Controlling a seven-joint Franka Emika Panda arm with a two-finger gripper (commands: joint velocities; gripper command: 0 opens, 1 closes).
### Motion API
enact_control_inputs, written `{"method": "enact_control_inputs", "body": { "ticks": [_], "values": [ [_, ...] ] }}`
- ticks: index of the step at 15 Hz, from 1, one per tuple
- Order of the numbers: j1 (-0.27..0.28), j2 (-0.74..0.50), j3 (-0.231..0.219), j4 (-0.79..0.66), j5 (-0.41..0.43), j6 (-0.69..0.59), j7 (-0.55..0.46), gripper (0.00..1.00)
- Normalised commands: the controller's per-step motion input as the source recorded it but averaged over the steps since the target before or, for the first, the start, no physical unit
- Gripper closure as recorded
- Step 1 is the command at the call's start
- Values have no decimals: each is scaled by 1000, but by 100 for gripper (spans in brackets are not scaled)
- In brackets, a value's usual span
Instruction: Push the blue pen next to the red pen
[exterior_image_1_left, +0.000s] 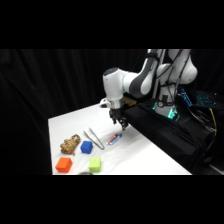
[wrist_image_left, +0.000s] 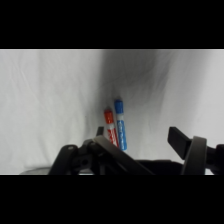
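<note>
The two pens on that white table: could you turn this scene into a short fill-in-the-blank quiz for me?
1. The blue pen lies side by side with the ____ pen.
2. The cube nearest the metal tongs is ____.
3. The green cube sits beside the ____ cube at the table's front edge.
4. The gripper hangs ____ the pens.

Missing words: red; blue; orange; above
</note>
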Motion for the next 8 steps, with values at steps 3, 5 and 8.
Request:
{"method": "enact_control_inputs", "body": {
  "ticks": [3, 5, 8],
  "values": [
    [108, -366, -126, 245, -140, -680, 41, 0],
    [81, -144, -124, 333, -85, -473, 30, 0],
    [71, 42, -115, 348, -77, -270, 58, 0]
  ]
}}
